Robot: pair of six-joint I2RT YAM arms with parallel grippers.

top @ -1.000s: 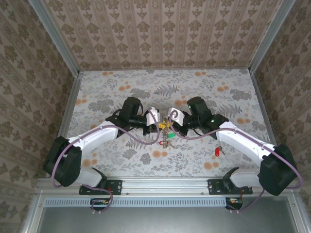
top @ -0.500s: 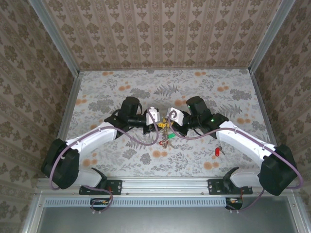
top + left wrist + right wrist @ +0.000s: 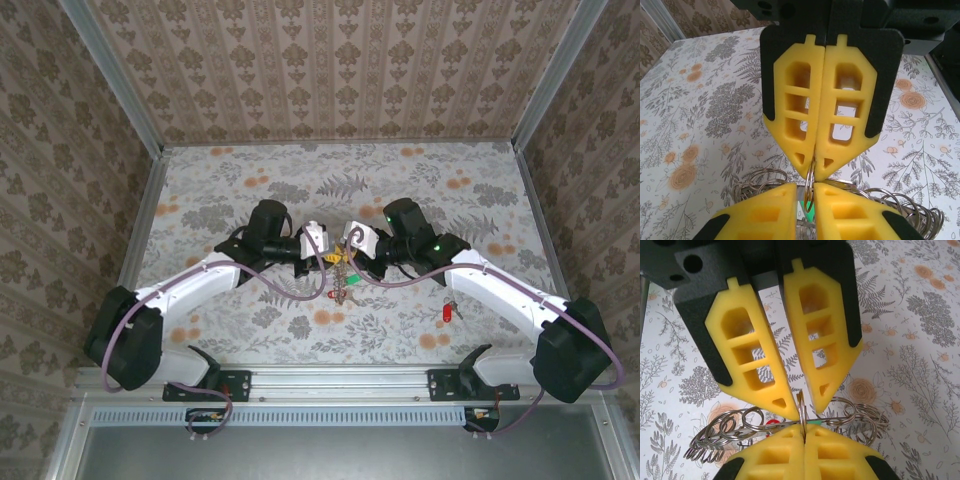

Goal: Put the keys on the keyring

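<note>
**While right gripper (image 3: 803,435) clamps keyring (image 3: 801,402), left gripper (image 3: 806,192) straddles it: threading step**

Keyring sits at mid-table, caught between the two grippers, which meet nose to nose. One loop stands edge-on between the pads. The rest trails out to both sides as a coil of linked silvery rings. Whether that coil touches the table (image 3: 250,190) cannot be told.

Green key (image 3: 352,279) is just below the meeting point, close under the ring, and looks to be hung on it. Red key (image 3: 447,313) lies flat on the table, well apart to the right, near the right forearm. It is not on the ring.

Right gripper: pads pressed flat together, the loop pinched at their tips. Left gripper: pads a narrow slit apart, one on each side of the same loop. Whether they bite it or only bracket it cannot be told.

Step, as judged: mid-threading, with the right as the vice and the left working the loop. The task is partly done, since at least the red key remains.

Next move, as judged: fine work at the loop calls for a steady right clamp and small, slow left motions. Tugging risks twisting the ring out of the pinch. After that, one arm must let go and reach for the red key.
</note>
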